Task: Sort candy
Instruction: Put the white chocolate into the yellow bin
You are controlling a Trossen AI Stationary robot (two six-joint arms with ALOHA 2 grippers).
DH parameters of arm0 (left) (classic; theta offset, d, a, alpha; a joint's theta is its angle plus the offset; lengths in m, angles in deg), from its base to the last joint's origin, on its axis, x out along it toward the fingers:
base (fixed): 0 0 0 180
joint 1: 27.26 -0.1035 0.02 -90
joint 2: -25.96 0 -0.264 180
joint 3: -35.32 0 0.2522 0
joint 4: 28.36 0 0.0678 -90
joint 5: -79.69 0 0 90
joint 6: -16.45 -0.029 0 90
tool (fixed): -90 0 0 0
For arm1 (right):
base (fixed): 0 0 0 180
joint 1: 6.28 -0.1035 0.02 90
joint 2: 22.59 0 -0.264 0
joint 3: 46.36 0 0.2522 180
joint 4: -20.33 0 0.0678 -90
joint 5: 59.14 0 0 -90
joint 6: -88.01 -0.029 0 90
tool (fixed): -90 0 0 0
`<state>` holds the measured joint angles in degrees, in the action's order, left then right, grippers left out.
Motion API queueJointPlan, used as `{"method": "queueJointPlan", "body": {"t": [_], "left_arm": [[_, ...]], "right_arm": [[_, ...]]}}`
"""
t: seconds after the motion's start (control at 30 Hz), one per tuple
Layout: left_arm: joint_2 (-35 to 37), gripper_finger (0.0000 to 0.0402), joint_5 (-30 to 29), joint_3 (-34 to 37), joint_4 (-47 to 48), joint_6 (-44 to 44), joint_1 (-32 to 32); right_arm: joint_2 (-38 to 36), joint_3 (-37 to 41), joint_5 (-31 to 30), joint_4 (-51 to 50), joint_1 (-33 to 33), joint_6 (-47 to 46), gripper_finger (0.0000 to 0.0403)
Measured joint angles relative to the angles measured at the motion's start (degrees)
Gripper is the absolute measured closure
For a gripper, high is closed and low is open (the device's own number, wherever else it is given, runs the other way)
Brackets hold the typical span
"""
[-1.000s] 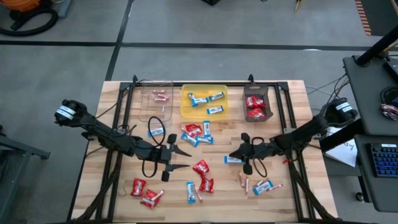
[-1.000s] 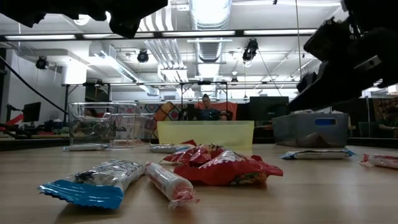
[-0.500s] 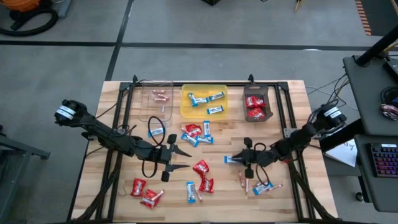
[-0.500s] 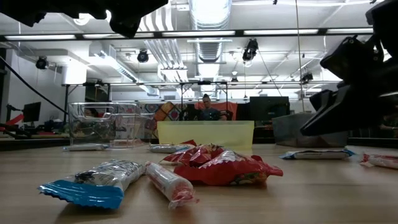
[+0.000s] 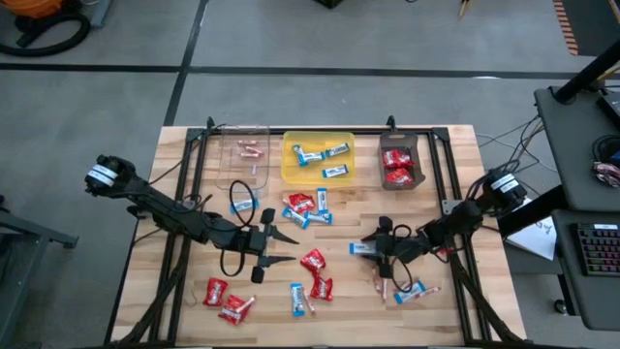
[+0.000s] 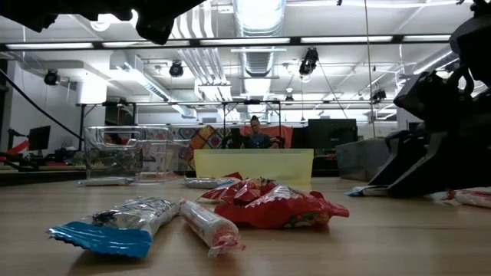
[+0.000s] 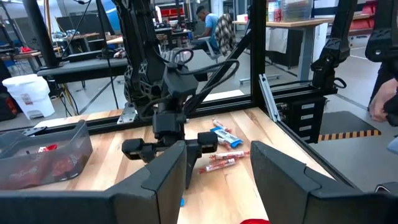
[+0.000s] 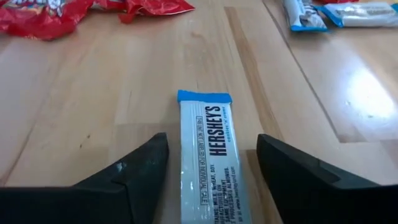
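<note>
Right gripper (image 8: 211, 171) low over the bench (image 5: 455, 165), fingers spread wide astride a blue-and-white bar (image 8: 209, 155) lying flat, nothing held; closing off-centre could skid it; left gripper (image 5: 276, 246) waits open, empty.

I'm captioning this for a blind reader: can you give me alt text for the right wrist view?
A blue-and-white candy bar lies flat on the wooden table, between the open fingers of the right pincer. Red packets and more blue-and-white bars lie farther off.
</note>
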<state>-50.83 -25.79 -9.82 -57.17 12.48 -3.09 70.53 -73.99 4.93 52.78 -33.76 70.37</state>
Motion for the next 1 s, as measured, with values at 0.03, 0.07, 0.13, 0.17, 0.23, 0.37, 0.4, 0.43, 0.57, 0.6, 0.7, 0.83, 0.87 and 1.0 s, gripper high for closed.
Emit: {"method": "queueJointPlan", "body": {"t": [0.03,0.07,0.13,0.17,0.23,0.37,0.4,0.43,0.57,0.6,0.7,0.83,0.87,1.0], "left_arm": [[0.00,0.0238,0.00,0.00,0.00,0.00,0.00],[0.00,0.0238,0.00,0.00,-0.01,0.00,0.00],[0.00,0.0238,0.00,0.00,-0.07,0.00,0.00],[0.00,0.0238,0.00,0.00,-0.07,0.00,0.00],[0.00,0.0238,0.00,0.00,-0.06,0.00,0.00],[0.00,0.0238,0.00,0.00,-0.06,0.00,0.00],[0.00,0.0238,0.00,0.00,-0.06,0.00,0.00],[0.00,0.0238,0.00,0.00,-0.07,0.00,0.00],[0.00,0.0238,0.00,0.00,-0.06,0.00,0.00],[0.00,0.0238,0.00,0.00,-0.06,0.00,0.00],[0.00,0.0238,0.00,0.00,-0.06,-0.02,0.00],[-1.45,0.0238,-0.50,0.00,-1.10,-0.52,0.00],[-2.32,0.0238,-0.57,0.00,-1.96,-1.08,-0.04],[-7.48,0.0235,-3.04,0.00,-8.48,-4.57,-0.07]], "right_arm": [[0.72,0.00,-0.04,0.21,0.06,-0.98,0.0156],[1.40,0.00,-0.06,0.29,0.08,-1.67,0.0158],[2.54,-0.02,0.01,0.34,0.09,-2.33,0.0170],[2.97,-0.02,0.15,0.31,0.09,-2.33,0.0179],[3.51,-0.02,0.24,0.19,0.11,-2.31,0.0203],[4.04,-0.07,0.21,-0.03,0.15,-2.04,0.0270],[4.03,-0.07,0.29,-0.06,0.15,-2.00,0.0288],[3.98,-0.07,0.37,-0.20,0.14,-1.75,0.0299],[2.67,-0.07,0.48,-0.27,0.13,-1.20,0.0300],[2.17,-0.07,0.50,-0.27,0.15,-1.20,0.0300],[0.11,-0.04,0.70,-0.74,0.15,-1.78,0.0300],[-3.53,0.22,1.47,-2.20,0.48,-5.16,0.0300],[-4.51,0.24,1.48,-2.16,0.84,-6.52,0.0300],[-8.60,0.17,1.45,-1.38,2.28,-12.17,0.0299]]}}
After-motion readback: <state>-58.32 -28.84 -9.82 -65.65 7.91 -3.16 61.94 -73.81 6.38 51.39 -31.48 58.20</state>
